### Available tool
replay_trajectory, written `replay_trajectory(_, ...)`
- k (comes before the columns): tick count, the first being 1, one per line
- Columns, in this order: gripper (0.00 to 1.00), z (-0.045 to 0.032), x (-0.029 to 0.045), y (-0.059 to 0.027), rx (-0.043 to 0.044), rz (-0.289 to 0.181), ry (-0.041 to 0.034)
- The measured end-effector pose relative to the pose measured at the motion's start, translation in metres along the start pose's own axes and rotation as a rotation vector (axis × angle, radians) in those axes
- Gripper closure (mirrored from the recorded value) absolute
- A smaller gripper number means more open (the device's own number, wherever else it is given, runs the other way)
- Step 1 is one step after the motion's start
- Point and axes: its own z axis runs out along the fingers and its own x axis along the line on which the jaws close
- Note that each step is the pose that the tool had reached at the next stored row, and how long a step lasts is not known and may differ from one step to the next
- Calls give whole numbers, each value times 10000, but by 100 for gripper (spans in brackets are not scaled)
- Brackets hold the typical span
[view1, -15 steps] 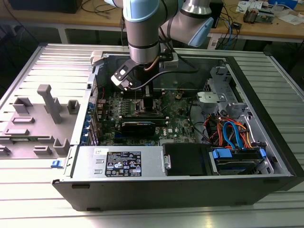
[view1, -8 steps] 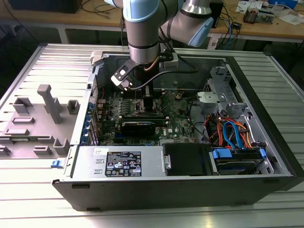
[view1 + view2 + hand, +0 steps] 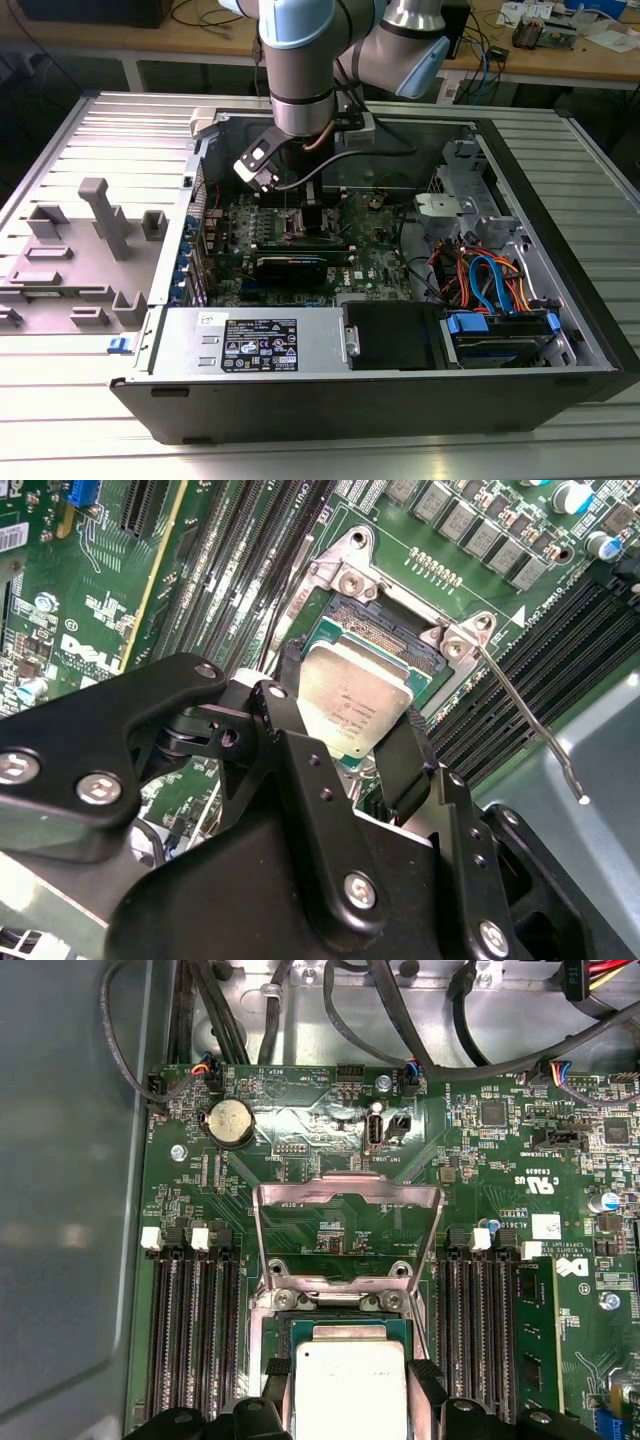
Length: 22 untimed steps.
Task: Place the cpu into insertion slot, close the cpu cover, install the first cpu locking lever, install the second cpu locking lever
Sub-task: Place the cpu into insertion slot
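1 end effector [image 3: 346, 712] pinching 1 cpu [image 3: 350, 1392] | over 1 insertion slot [image 3: 392, 632] | 1 cpu cover [image 3: 348, 1193] raised | 1 lever [image 3: 530, 725] up

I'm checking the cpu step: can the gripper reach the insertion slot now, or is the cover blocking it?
Probably yes. The cpu cover stands swung open, off the insertion slot, and the gripper, shut on the cpu, hangs just over the slot with nothing seen between.

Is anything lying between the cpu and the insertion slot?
No obstruction shows: in the second wrist view the tool holds the cpu over the open insertion slot, its visible contacts bare.
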Motion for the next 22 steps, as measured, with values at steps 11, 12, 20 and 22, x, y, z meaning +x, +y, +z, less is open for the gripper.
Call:
replay_trajectory(11,46,68,3,-22,1,51,-5)
replay_trajectory(12,46,80,4,-23,1,58,-6)
replay_trajectory(20,46,102,7,-25,1,61,-1)
replay_trajectory(22,46,107,7,-26,1,61,0)
